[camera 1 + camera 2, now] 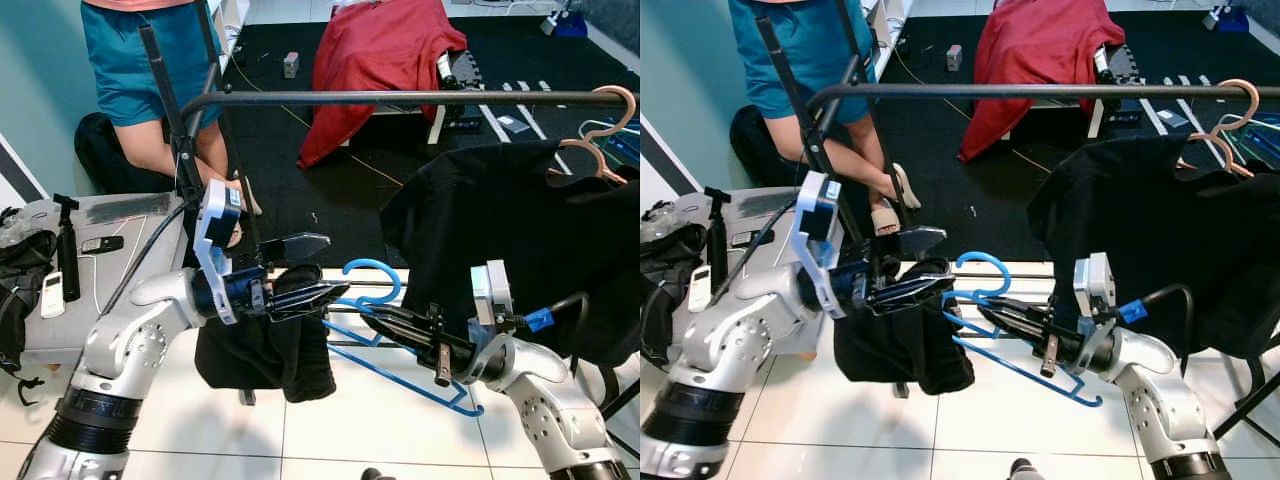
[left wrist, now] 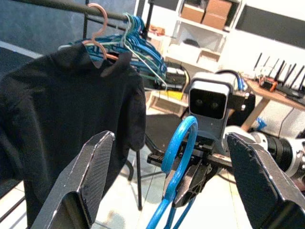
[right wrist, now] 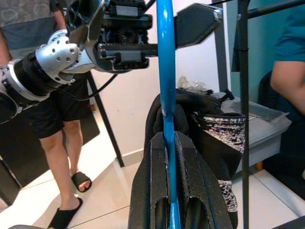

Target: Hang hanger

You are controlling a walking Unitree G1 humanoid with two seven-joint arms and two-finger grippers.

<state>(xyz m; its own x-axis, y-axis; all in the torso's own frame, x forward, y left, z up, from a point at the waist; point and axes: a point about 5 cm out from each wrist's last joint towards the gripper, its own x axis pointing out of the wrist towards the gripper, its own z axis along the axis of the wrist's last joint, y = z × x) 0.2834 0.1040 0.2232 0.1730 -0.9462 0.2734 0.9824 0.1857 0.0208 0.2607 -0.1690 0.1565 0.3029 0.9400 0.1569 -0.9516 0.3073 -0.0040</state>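
A blue plastic hanger (image 1: 372, 277) is held by its neck in my right gripper (image 1: 376, 319), which is shut on it below the rail; its hook points up and its frame slants down to the right. In the right wrist view the fingers (image 3: 190, 181) clamp the blue stem. My left gripper (image 1: 337, 265) stands open just left of the hook, its fingers (image 2: 90, 176) spread on either side of it without touching. A black garment (image 1: 265, 350) hangs bunched under the left gripper; what carries it is hidden. The black rail (image 1: 400, 98) runs across above both grippers.
A black shirt (image 1: 500, 220) hangs on a pink hanger (image 1: 620, 105) at the rail's right end, with more blue hangers (image 2: 143, 43) beyond. A person in teal shorts (image 1: 140, 60) stands behind the rack's left post. A grey table (image 1: 130, 215) with small devices is at left. Red cloth (image 1: 380, 50) lies farther back.
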